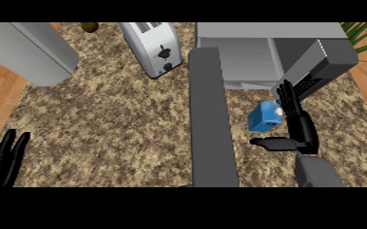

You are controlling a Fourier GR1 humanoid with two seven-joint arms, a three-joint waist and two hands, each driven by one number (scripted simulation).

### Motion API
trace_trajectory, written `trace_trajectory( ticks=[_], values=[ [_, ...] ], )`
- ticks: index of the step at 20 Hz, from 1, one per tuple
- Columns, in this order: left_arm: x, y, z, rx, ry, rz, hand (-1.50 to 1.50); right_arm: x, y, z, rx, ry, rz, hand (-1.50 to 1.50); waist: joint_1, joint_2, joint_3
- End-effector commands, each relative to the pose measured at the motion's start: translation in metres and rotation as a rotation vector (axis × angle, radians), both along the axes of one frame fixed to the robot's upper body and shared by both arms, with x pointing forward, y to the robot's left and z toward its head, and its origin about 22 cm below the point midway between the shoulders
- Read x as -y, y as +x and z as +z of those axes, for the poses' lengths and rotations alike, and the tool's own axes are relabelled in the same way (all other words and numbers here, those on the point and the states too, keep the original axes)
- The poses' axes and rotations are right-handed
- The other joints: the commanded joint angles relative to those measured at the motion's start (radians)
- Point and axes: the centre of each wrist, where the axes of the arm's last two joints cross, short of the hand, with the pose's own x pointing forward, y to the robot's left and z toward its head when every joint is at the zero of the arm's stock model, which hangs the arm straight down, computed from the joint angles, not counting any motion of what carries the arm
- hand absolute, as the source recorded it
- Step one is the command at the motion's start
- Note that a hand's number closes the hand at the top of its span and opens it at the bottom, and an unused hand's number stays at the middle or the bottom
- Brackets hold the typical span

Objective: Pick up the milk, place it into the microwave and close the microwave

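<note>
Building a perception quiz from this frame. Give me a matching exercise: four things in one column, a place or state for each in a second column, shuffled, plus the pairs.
Things:
1. small blue milk carton
2. silver two-slot toaster
3. grey microwave door
4. left robot hand

Places or states:
A. swung open, reaching toward the view's lower edge
B. at the left edge, fingers up, resting
C. on the counter beside the right robot hand
D. left of the microwave, at the back of the counter

Pairs: 1-C, 2-D, 3-A, 4-B
</note>
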Motion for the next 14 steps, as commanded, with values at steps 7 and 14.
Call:
trace_trajectory(
  ticks=[7, 14],
  values=[
    [-0.006, -0.002, -0.008, -0.008, 0.005, 0.003, -1.5, 0.026, 0.005, -0.037, -0.04, -0.122, -0.162, -1.5, 0.007, 0.002, 0.001],
    [0.003, -0.004, -0.004, -0.007, -0.02, -0.022, -1.5, 0.05, -0.003, -0.041, -0.111, 0.09, 0.144, -1.5, 0.015, 0.004, 0.002]
  ],
)
